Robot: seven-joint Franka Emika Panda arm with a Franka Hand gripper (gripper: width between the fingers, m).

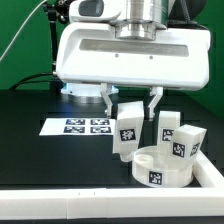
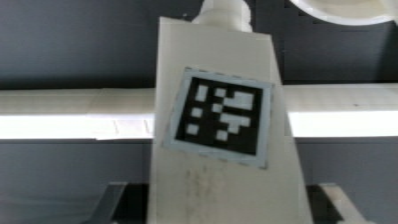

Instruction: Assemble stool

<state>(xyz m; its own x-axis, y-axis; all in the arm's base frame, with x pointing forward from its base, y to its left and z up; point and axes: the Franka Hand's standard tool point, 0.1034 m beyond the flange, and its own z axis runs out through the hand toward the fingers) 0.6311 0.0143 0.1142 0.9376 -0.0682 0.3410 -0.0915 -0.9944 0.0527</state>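
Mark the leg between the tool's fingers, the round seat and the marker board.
leg [image 1: 128,133], exterior view, on its tagged face.
round seat [image 1: 165,175], exterior view, on its front outer wall.
marker board [image 1: 85,126], exterior view, at its middle between the tags.

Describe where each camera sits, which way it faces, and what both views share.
Exterior view: off the arm, slightly above the table, facing the gripper over the seat and marker board; gripper housing shows.
Wrist view: on the wrist, looking along the tagged leg; both fingers show.
Shared: that tagged leg between the fingers.
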